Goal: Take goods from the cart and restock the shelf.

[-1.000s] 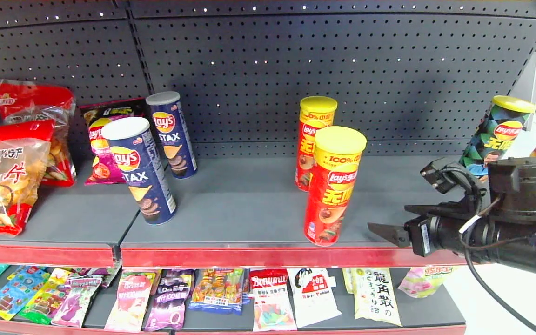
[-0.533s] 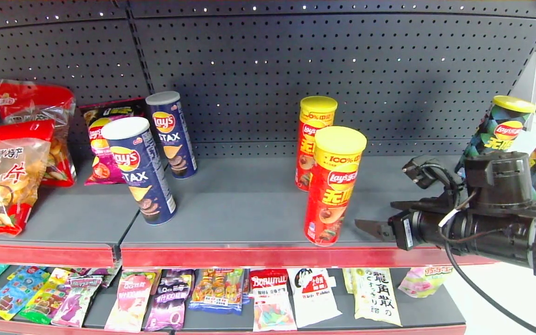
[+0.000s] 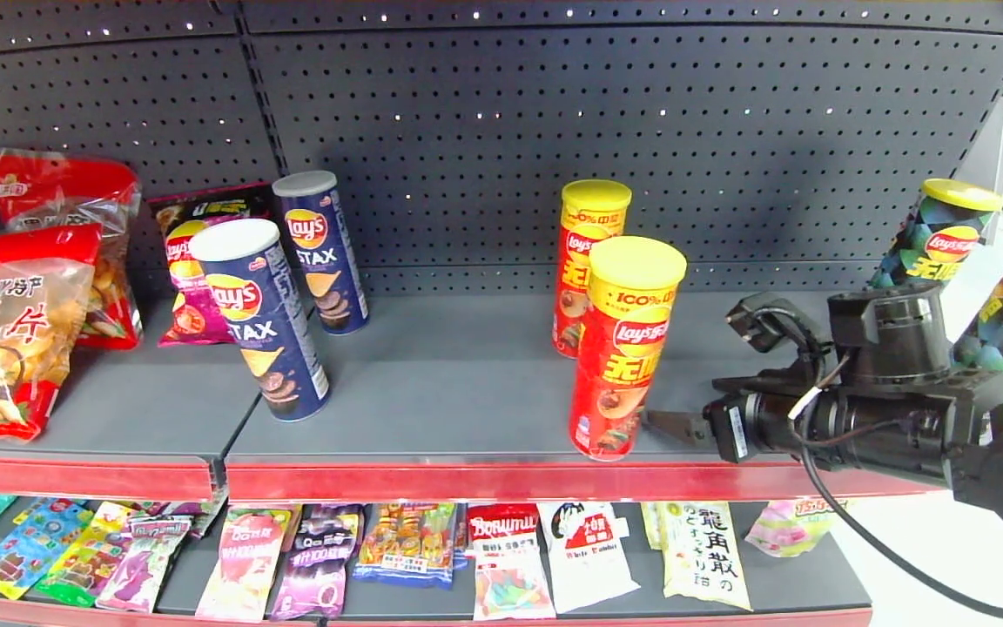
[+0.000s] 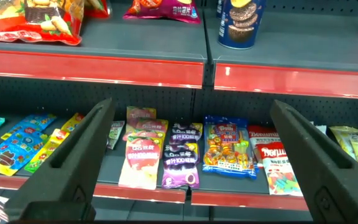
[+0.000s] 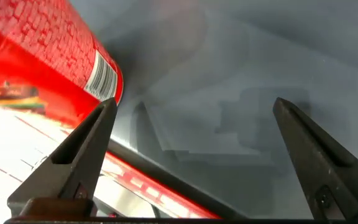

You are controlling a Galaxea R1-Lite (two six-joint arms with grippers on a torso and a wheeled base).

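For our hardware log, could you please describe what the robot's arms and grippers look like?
Right gripper and left gripper: matte black, long wedge-shaped tapering fingers. The right arm is black, cylindrical, with a round housing on top, a small white label, and a black cable looping beneath.

A shop. A dark pegboard-backed shelf [image 3: 467, 374] with red front strips carries crisp cans [image 3: 623, 348] and snack bags [image 3: 10, 340]. Sweet packets [image 3: 501, 557] lie on the lower shelf.

The right arm [image 3: 885, 427] lies level, reaching in from the robot's right. The right gripper [image 3: 683, 401] points leftward, jaws spread (wide apart in its wrist view too) and empty. The left gripper [image 4: 188, 155] is likewise spread, holding nothing.
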